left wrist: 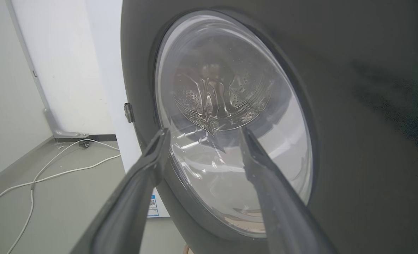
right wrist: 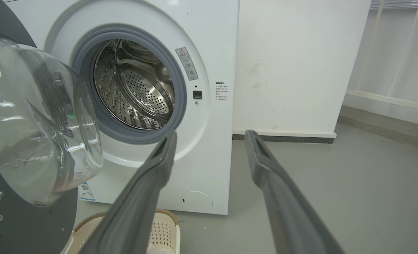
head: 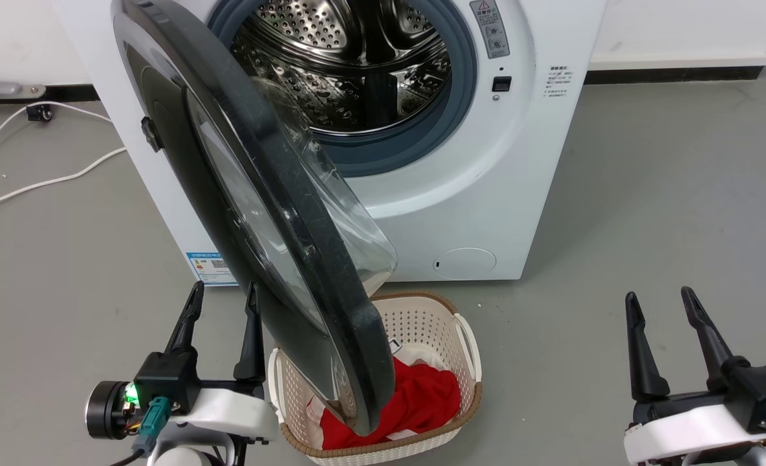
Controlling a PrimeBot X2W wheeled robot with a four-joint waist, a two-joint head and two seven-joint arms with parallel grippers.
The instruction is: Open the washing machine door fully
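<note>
Left gripper (head: pixel 223 289), jaws apart and empty, stands just beside the outer face of the door (head: pixel 273 194); right gripper (head: pixel 658 296), jaws likewise apart, waits well off on its inner side. That door hangs half open over the basket (head: pixel 467 336), hinged at the left of the machine (head: pixel 519 194), its free edge nearest the left arm.
</note>
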